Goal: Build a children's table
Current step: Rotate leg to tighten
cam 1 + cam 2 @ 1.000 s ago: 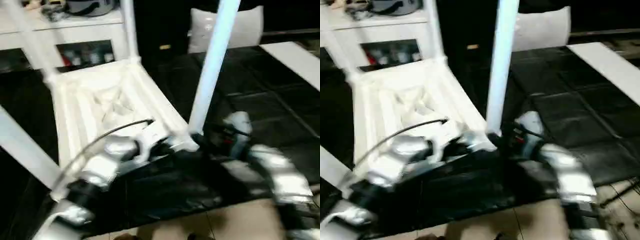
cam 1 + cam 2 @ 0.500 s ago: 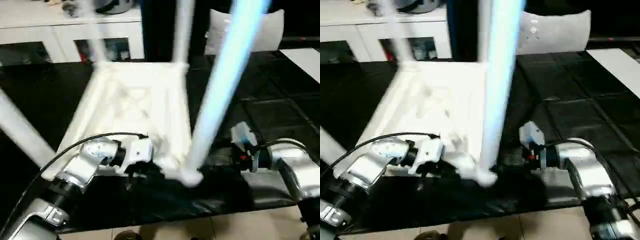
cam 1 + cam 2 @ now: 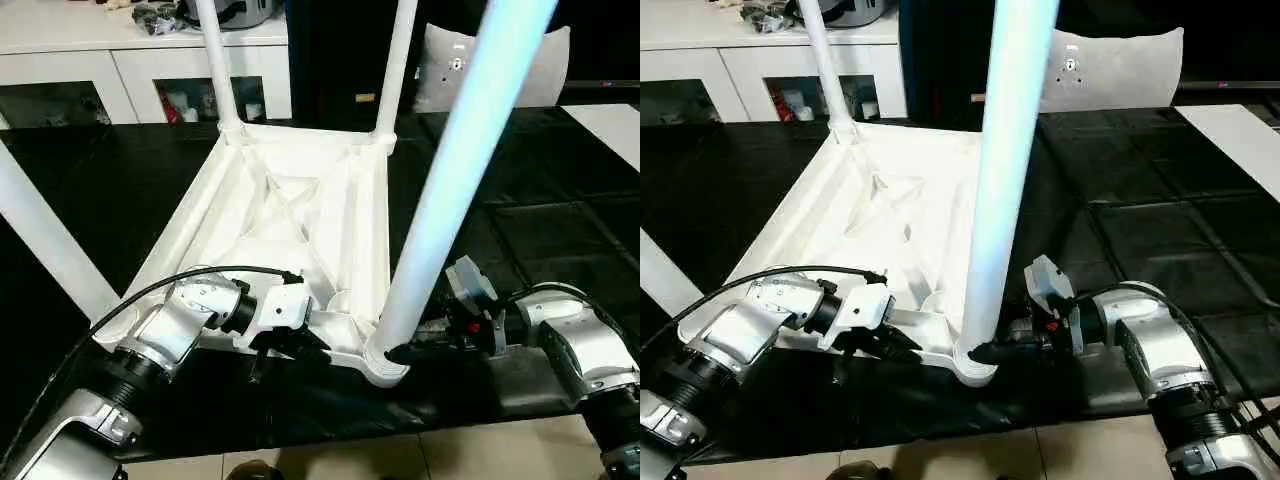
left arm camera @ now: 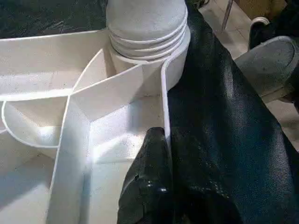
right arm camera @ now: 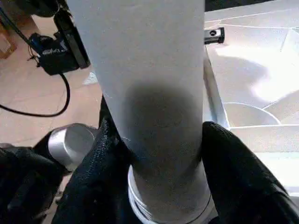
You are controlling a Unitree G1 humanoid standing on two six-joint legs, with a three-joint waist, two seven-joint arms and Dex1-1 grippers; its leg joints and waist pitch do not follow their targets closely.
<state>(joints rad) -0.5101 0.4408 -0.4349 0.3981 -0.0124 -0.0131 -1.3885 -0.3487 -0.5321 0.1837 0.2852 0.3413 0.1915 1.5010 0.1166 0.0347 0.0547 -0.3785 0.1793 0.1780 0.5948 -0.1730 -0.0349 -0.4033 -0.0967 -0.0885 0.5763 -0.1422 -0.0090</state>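
The white tabletop point(image 3: 290, 240) lies upside down (X-ribbed underside showing) on a table covered with a black sheet. Legs stand in its corner sockets: two thin ones at 12 o'clock point(image 3: 218, 65), one at 9 o'clock point(image 3: 45, 235), and the nearest leg point(image 3: 450, 180) at 5 o'clock, leaning slightly.

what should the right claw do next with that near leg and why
Probably close on the near leg and turn it further in: the right claw brackets its base, threads still show above the corner socket, and the left claw pinches the tabletop rim.

head pair: high, down-facing | wrists: close | shared: near leg point(image 3: 450, 190) socket point(image 4: 149, 51)
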